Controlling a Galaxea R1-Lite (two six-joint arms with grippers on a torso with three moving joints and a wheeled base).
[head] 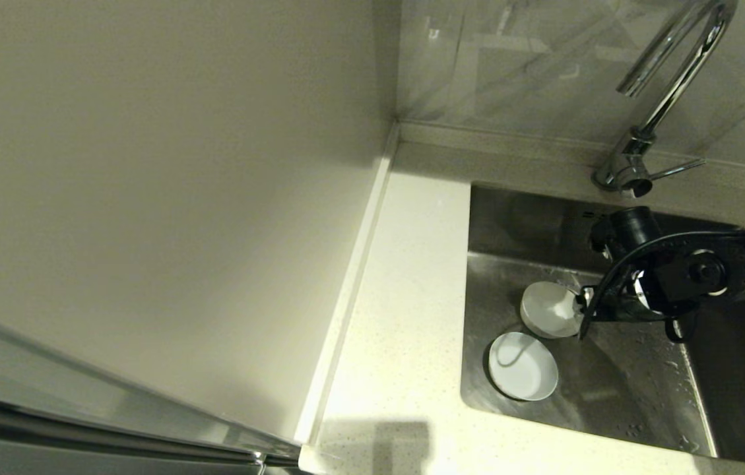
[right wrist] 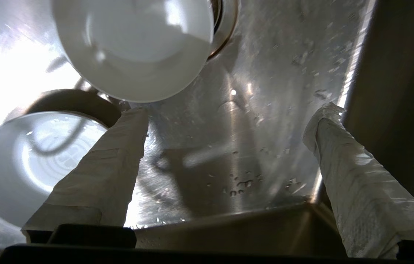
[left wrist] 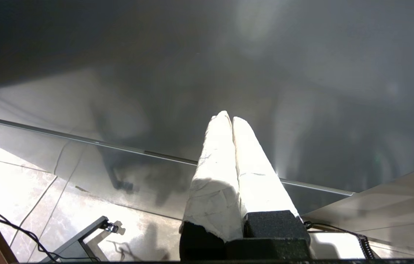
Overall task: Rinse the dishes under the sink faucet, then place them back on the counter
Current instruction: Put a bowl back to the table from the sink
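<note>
Two bowls lie in the steel sink [head: 616, 389]. The white bowl [head: 547, 309] [right wrist: 133, 47] is tilted and partly covers the drain strainer [right wrist: 227, 22]. The pale blue-grey bowl [head: 522, 366] [right wrist: 16, 165] sits upright nearer the front left corner. My right gripper [right wrist: 231, 110] hangs open over the wet sink floor, empty, with one taped finger [right wrist: 118, 154] just beside the white bowl's rim. The right arm [head: 676, 274] reaches in from the right. The yellow bowl is out of view. My left gripper [left wrist: 229, 118] is shut on nothing, away from the sink.
The chrome gooseneck faucet [head: 669, 92] with its side lever [head: 676, 170] stands behind the sink. The white speckled counter [head: 405, 297] runs along the sink's left side, bordered by a raised strip and a cream wall panel [head: 161, 185]. Water drops dot the basin.
</note>
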